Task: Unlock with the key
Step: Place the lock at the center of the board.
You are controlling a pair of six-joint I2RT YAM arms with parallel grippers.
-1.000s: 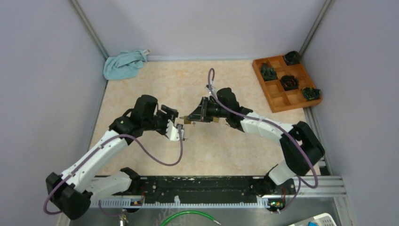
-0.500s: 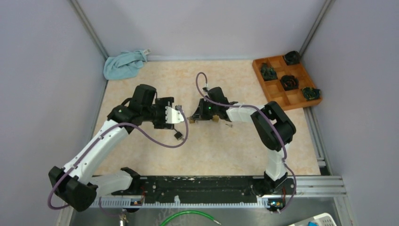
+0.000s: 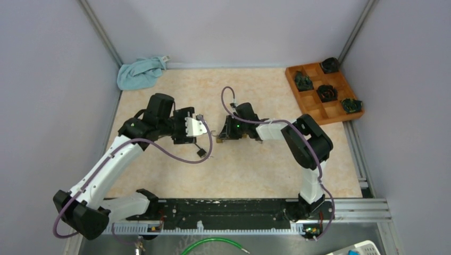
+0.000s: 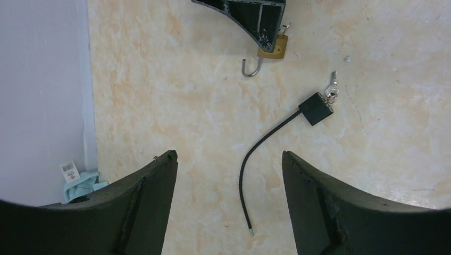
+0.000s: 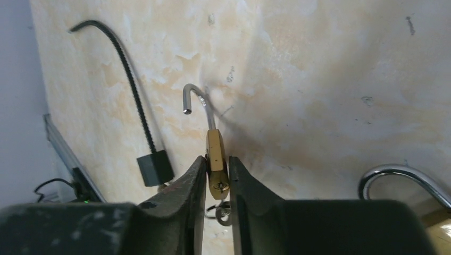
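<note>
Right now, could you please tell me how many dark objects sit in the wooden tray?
4 dark objects in the wooden tray: one far-right, one far-left, one centre, one near-right. The remaining compartments look bare; none seems hidden.

Brass padlock, shackle open (key ring at base), in right pincer

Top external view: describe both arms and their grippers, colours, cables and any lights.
Both the left arm and right arm have white link shells, bulky black joints and a looping purple cable. A green light glows near the right wrist. The left gripper and right gripper have black, scuffed fingers tapering to the tips.
</note>
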